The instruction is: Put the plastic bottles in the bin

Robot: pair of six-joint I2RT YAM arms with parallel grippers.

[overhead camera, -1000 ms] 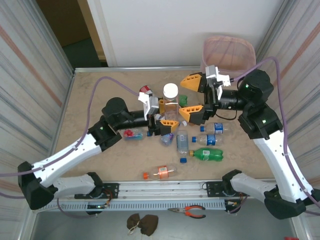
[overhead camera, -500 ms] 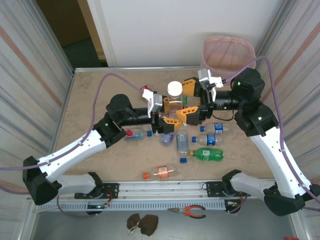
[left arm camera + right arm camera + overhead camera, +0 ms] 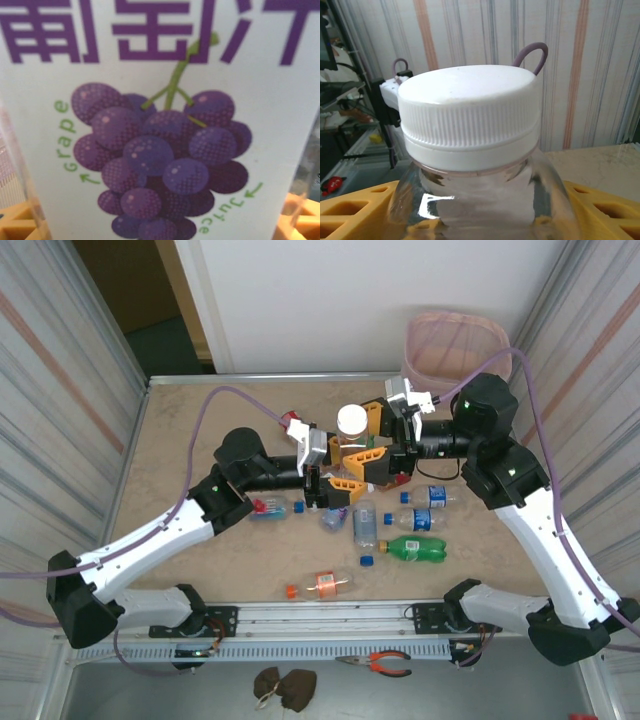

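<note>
One grape bottle (image 3: 351, 421) is up at mid-desk, upright: clear plastic, ribbed white cap (image 3: 470, 110), purple grape label. Left fingers (image 3: 17, 225) are clamped on its label section. Right fingers (image 3: 355, 210) sit either side of its shoulder under the cap, but we can't tell if they pinch.

We count seven more bottles lying flat btw mid-desk & near edge:
- two blue-label (image 3: 430, 497)
- one green (image 3: 420, 550)
- one orange-label (image 3: 322, 585)
- one red-label (image 3: 265, 507)
- two clear (image 3: 365, 525)

Several of them have blue caps (image 3: 367, 561). One bin (image 3: 455, 345), pale pink mesh w/ a rounded-square rim, is at the far right corner. The right arm's wrist lies btw it & the grape bottle. Red-handled pliers (image 3: 385, 662) lie below the near edge.
</note>
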